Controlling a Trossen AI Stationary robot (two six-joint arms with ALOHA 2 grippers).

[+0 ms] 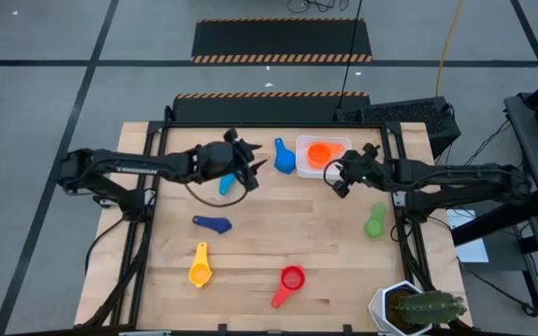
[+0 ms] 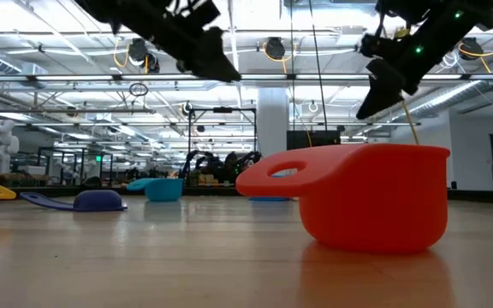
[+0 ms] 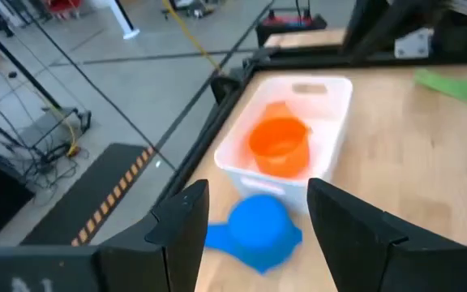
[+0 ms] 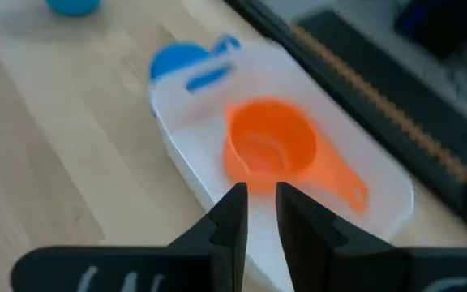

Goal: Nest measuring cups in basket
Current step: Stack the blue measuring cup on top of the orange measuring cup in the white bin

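The white basket [image 1: 336,142] stands near the table's far edge, and the orange cup [image 1: 320,153] sits inside it. The blue cup [image 1: 284,157] rests on the table against the basket's left side. The light blue cup [image 1: 225,184], the navy cup [image 1: 212,223], the yellow cup [image 1: 200,265], the red cup [image 1: 290,281] and the green cup [image 1: 375,221] lie apart on the wood. My left gripper [image 3: 258,203] is open in the air, left of the blue cup [image 3: 258,231]. My right gripper [image 4: 260,203] hovers over the basket's near wall [image 4: 201,154], empty, with only a narrow gap between its fingers.
A white pot with a cactus [image 1: 417,308] stands at the table's near right corner. In the low view the red cup [image 2: 375,201] fills the foreground. A black frame runs along the table's edges. Bare wood lies between the scattered cups in the table's middle.
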